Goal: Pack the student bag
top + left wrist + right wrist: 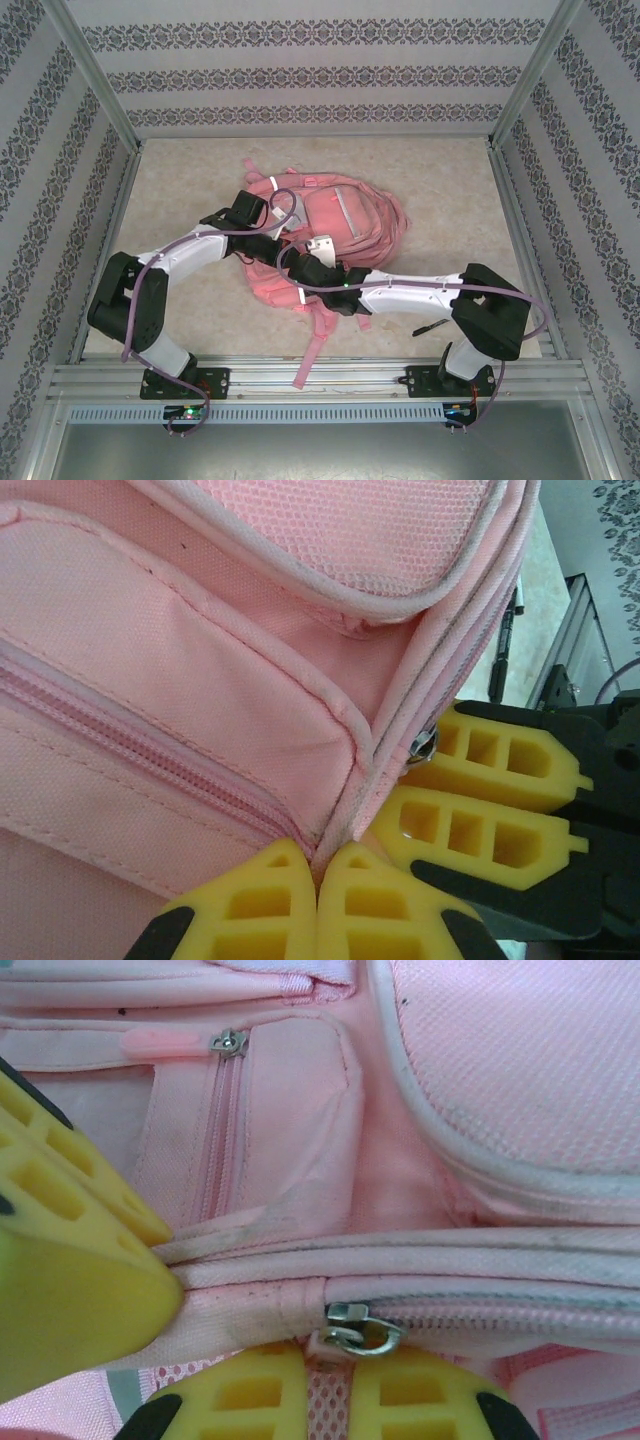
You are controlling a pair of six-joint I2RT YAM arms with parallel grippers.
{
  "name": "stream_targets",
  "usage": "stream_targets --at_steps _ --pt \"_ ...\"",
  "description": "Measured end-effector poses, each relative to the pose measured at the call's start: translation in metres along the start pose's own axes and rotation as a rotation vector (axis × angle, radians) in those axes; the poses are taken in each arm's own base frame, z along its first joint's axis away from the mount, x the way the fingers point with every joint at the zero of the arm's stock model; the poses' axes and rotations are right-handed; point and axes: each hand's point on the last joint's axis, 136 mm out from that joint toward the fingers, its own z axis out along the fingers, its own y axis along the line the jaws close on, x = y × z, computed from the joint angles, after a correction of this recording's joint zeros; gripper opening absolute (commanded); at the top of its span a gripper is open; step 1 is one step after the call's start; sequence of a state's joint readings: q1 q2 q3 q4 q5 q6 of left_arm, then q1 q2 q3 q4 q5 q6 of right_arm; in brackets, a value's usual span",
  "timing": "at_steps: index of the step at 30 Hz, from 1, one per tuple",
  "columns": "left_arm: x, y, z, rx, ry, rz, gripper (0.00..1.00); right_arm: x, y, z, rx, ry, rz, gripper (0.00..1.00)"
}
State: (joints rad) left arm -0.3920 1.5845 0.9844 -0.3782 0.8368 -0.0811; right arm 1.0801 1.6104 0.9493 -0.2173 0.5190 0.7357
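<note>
The bag [345, 215] lies flat in the middle of the table [450, 190], its straps toward the arms. Both grippers meet at its near left corner, so close that their yellow fingers almost touch.

The left gripper [318, 868] is clenched on a seam of the bag, just beside the end of the main zip [500, 1310]. The right gripper [330, 1372] is nearly shut and still closing. Pink fabric of the bag shows between its fingers, and a small metal ring hangs from the metal slider [358, 1332].

The coming move turns on 1 relation: the slider sits directly in front of the right jaws, and the closed teeth run away from it to the right in the right wrist view, across the fingers and not along them. The left gripper holds the fabric on the opposite side of the slider. So I think the right arm must pull sideways along the zip line, away from the left gripper, while the left one keeps the fabric tight.

Count: 1 bag, 2 grippers, 2 sliders (the 2nd slider [228, 1043] is on a small pocket and is free), and 1 pen [435, 328] on the table near the right arm.
</note>
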Motion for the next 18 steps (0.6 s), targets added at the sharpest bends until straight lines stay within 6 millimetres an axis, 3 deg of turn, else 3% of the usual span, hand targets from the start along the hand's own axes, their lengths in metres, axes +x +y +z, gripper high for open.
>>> stream_targets --at_steps 6,14,18 --pt "0.003 0.006 -0.007 -0.088 0.005 0.108 0.00 -0.001 -0.020 -0.015 -0.094 0.070 0.045 0.00" --pt "0.010 0.022 -0.023 -0.238 0.061 0.311 0.00 0.006 -0.081 -0.025 -0.239 0.166 0.105 0.00" --pt "0.012 0.017 -0.033 -0.252 0.063 0.464 0.00 0.014 -0.101 -0.024 -0.262 0.217 0.103 0.00"
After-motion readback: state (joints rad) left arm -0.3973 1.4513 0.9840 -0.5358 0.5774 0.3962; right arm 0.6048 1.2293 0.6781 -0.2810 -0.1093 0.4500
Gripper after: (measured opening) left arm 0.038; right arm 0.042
